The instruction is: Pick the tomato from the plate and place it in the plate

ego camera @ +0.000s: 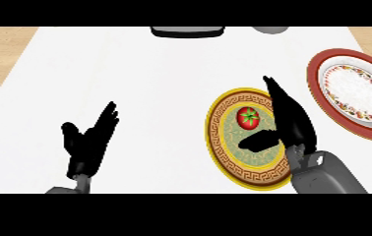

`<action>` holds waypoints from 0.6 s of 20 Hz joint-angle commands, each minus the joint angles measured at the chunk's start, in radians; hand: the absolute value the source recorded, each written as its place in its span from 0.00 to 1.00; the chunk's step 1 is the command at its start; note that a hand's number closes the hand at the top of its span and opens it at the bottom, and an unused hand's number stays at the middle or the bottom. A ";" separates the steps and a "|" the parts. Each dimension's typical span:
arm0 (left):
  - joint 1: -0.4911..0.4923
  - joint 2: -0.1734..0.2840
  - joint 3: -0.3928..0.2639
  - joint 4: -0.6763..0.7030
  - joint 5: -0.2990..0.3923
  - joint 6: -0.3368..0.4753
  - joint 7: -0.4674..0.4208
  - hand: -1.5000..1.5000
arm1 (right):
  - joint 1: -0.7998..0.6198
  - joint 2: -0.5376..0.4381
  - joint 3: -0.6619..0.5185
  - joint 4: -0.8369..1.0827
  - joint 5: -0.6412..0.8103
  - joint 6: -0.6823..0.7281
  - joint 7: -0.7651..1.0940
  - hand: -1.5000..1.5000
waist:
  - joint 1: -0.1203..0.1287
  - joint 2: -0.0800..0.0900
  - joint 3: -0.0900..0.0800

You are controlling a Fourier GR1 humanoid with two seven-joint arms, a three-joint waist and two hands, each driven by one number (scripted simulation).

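Red tomato [248, 117] on yellow plate [227, 154]; right hand [291, 122] beside it, spread wide, holding nothing. Best centred before closing. Left hand [87, 144] rests open, lower left.

Glossy red tomato [248, 118], smooth patterned plate [222, 149]; matt white counter [145, 82], wood-look edge [15, 43]

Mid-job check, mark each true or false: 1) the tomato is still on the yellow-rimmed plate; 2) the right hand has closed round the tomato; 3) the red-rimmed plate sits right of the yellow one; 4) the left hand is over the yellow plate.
1) True: the tomato lies on the yellow-rimmed plate.
2) False: the right hand is open beside it.
3) True: the red-rimmed plate is to the right.
4) False: the left hand rests open at lower left.
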 commanded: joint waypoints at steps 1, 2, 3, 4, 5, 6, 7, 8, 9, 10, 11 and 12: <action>-0.033 0.047 0.053 0.020 0.040 -0.058 0.075 0.50 | 0.000 0.035 0.033 0.034 0.092 0.023 0.059 0.00 | -0.002 0.005 -0.006; 0.014 0.024 0.027 -0.007 0.015 -0.045 0.058 0.50 | -0.019 0.081 0.019 0.087 0.128 -0.009 0.044 0.00 | 0.001 0.005 -0.006; -0.037 -0.029 0.014 0.069 -0.015 -0.010 0.034 0.50 | -0.020 0.056 0.002 0.088 0.112 0.035 0.030 0.00 | -0.003 0.006 -0.006; -0.054 -0.016 0.034 0.087 -0.010 -0.035 0.019 0.50 | -0.051 0.063 -0.035 0.127 0.107 0.051 0.028 0.00 | -0.002 0.006 -0.006; -0.003 0.021 0.059 0.068 0.014 -0.080 0.003 0.50 | -0.029 0.050 -0.044 0.121 0.107 0.059 0.005 0.00 | -0.001 0.005 -0.006; 0.005 -0.010 0.029 0.041 -0.022 -0.036 0.029 0.50 | -0.026 0.108 -0.008 0.140 0.161 0.026 0.028 0.00 | -0.001 0.005 -0.006; 0.020 -0.003 0.041 0.029 -0.008 -0.055 0.031 0.50 | -0.023 0.101 -0.035 0.159 0.155 0.032 -0.006 0.00 | 0.000 0.005 -0.006; 0.015 -0.037 0.015 0.007 -0.043 -0.018 0.037 0.50 | 0.044 0.069 -0.038 0.054 0.162 0.060 0.013 0.00 | -0.005 0.004 -0.006; -0.081 -0.042 0.049 0.113 -0.027 -0.039 0.028 0.50 | -0.023 0.105 -0.051 0.153 0.159 0.067 0.009 0.00 | -0.005 0.006 -0.006; 0.042 -0.055 -0.007 -0.027 -0.055 0.003 0.068 0.50 | -0.025 0.120 -0.056 0.157 0.156 0.063 -0.004 0.00 | 0.001 0.005 -0.005; 0.027 -0.067 -0.012 -0.013 -0.068 0.005 0.061 0.50 | -0.017 0.109 -0.081 0.170 0.143 0.077 -0.036 0.00 | -0.001 0.005 -0.005; -0.005 -0.024 0.059 0.060 -0.030 -0.066 0.016 0.50 | -0.036 0.147 -0.067 0.174 0.172 0.087 -0.012 0.00 | -0.001 0.005 -0.006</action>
